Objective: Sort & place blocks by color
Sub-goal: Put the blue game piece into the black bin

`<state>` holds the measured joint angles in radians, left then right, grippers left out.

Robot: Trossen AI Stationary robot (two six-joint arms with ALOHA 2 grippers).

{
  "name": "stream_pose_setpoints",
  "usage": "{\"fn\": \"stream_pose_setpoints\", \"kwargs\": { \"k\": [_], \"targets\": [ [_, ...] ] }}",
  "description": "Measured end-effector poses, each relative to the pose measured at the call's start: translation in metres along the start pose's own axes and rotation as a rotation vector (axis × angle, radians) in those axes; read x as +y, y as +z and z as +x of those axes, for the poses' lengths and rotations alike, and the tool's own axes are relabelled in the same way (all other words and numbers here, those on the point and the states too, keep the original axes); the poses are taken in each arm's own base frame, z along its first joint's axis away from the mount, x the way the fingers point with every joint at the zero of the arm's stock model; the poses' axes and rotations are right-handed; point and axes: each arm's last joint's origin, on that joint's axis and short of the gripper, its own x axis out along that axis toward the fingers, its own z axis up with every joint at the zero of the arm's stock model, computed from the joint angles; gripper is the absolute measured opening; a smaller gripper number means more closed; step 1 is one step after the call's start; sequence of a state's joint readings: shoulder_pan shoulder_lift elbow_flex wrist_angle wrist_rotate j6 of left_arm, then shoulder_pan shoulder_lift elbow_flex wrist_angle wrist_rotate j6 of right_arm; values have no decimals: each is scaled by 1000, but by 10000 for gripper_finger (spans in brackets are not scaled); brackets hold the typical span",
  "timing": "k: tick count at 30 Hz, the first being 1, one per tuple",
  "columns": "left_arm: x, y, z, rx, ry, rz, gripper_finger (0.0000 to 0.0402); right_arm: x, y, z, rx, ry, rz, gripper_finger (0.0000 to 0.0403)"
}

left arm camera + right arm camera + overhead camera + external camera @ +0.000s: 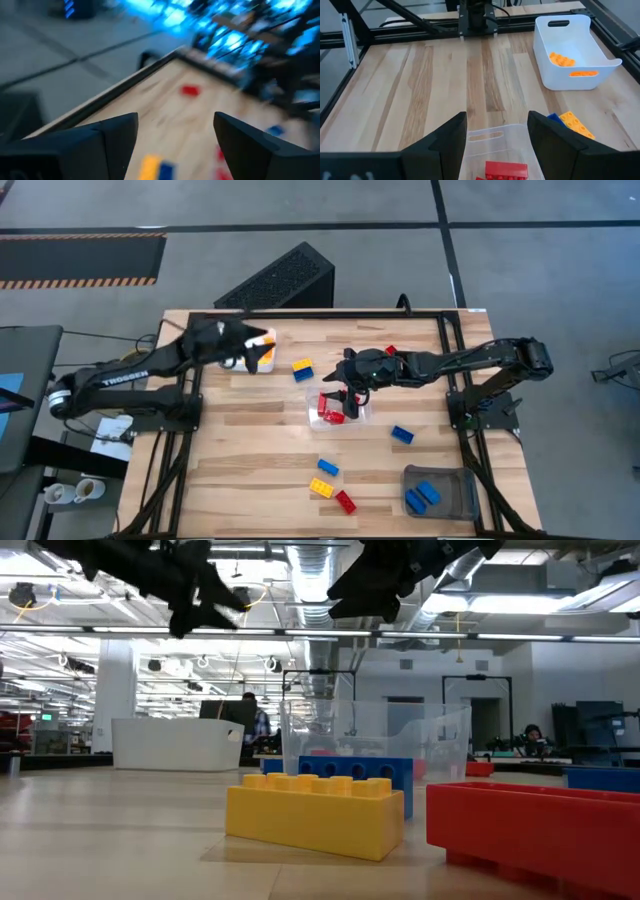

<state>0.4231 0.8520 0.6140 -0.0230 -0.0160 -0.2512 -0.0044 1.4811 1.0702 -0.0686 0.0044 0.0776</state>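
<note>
While poised above the clear tray (338,412) at mid-table, right gripper (496,131) spread open and empty, red blocks (331,409) lying inside that tray directly beneath, one red block (506,168) visible between the parted fingers (451,135). Left gripper (175,132) raised over the white bin (262,350) near the table's far left corner, likewise open with nothing held, orange blocks (562,60) resting on the bin floor. Scattered on the wooden table (250,460): a joined yellow-and-blue pair (302,368) just beside the white bin, a lone red block (390,351) at the far edge behind the right arm, a blue block (402,434) right of the clear tray, and near the front edge a cluster of one blue block (327,468), one yellow (322,488) and one red (345,501). Two blue blocks (422,496) already inside the grey tray (455,498) at the front right corner. From table level, yellow block (314,812) in front, blue (372,774) behind it, red (545,825) alongside.
</note>
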Motion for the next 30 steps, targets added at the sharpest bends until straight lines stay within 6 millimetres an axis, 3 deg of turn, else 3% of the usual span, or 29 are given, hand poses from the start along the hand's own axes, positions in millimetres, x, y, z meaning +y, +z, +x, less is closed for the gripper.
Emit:
{"fn": "stream_pose_setpoints", "kwargs": {
  "k": [7, 14, 30],
  "targets": [
    [-32, -28, -2, -154, -185, 10, 217, 0, 0, 0, -5, -9, 0, 230],
    [-51, -47, -11, -279, -298, 21, 204, -5, 3, 0, -29, -60, 7, 230],
    [-75, -61, -25, -241, -402, 190, 196, -33, 10, -2, -105, -130, 154, 230]
  ]
}}
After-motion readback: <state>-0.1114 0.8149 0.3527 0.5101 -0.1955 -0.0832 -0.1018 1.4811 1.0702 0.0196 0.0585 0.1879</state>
